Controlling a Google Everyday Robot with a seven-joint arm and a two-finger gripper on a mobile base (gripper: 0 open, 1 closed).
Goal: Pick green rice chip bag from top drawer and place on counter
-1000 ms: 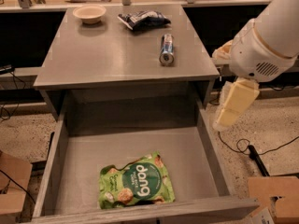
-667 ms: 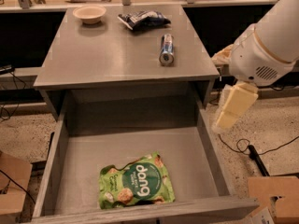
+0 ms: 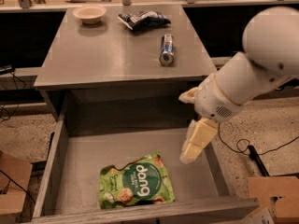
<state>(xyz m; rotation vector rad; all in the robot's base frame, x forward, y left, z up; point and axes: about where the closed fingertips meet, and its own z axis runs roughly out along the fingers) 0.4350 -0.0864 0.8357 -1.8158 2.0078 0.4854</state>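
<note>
The green rice chip bag [image 3: 135,185] lies flat in the front middle of the open top drawer [image 3: 52,160], its "dang" lettering facing up. My gripper [image 3: 187,129] hangs from the white arm over the right part of the drawer, to the right of the bag and above it, not touching it. Its cream fingers [image 3: 196,141] stand apart with nothing between them. The grey counter [image 3: 107,55] is above and behind the drawer.
On the counter stand a tan bowl [image 3: 89,13] at the back left, a dark blue-and-white bag [image 3: 142,20] at the back, and a can [image 3: 166,49] lying on its side. Cardboard boxes [image 3: 275,195] sit on the floor at both sides, with cables [image 3: 243,146] on the right.
My arm has swung left and down, from outside the drawer's right wall to over the drawer's right part, closer to the green bag. The bag has not moved.
</note>
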